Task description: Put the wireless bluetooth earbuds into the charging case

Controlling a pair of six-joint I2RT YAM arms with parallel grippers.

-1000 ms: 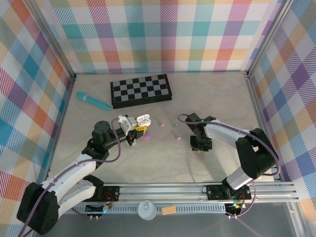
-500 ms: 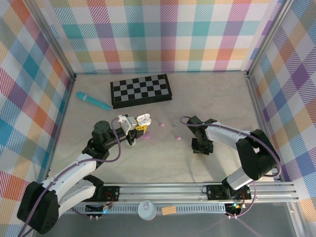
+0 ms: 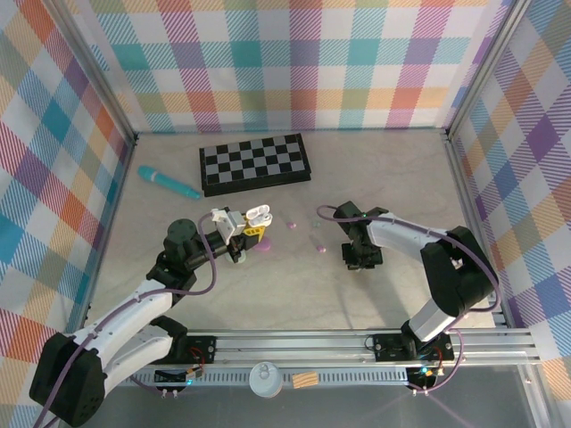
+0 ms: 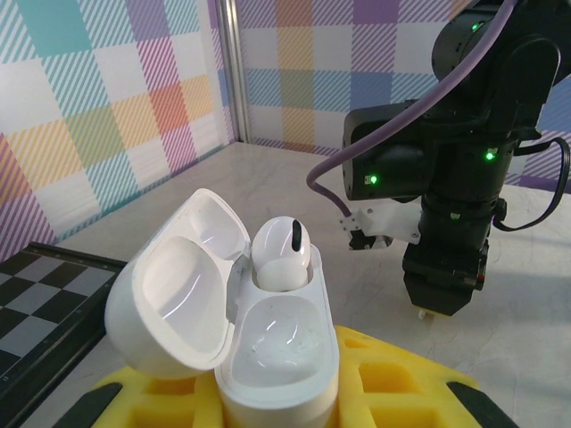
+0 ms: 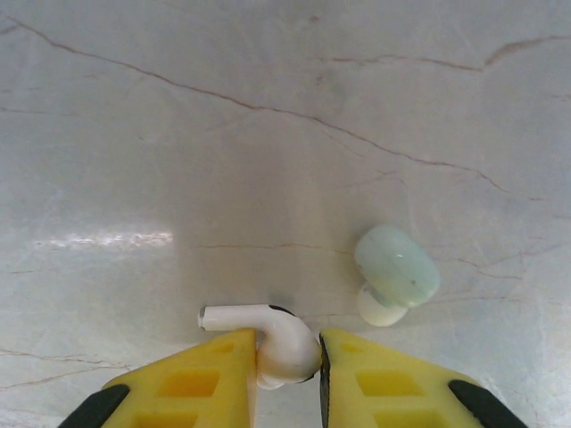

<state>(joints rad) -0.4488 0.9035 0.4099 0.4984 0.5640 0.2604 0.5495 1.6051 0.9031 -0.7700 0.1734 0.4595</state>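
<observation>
My left gripper [image 4: 278, 397] is shut on the white charging case [image 4: 272, 357], holding it upright above the table with its lid [image 4: 169, 299] swung open to the left. One white earbud [image 4: 284, 254] sits in the far socket; the near socket is bare. The case [image 3: 259, 215] shows left of centre in the top view. My right gripper [image 5: 287, 361] is down at the table, its yellow pads [image 5: 210, 374] pressed on both sides of a white earbud [image 5: 284, 341] whose stem points left. A pale green earbud [image 5: 397, 267] lies just right of it, untouched. The right gripper [image 3: 361, 261] is right of centre.
Two small pink earbuds [image 3: 290, 225] [image 3: 321, 249] lie on the table between the arms. A folded chessboard [image 3: 255, 163] lies at the back and a teal pen-shaped object [image 3: 168, 182] at the left. Checked walls [image 3: 500, 178] and a front rail [image 3: 357, 343] enclose the table.
The right gripper's jaws have drawn in onto the white earbud, and its wrist has shifted a little left. The left arm and the case have stayed put.
</observation>
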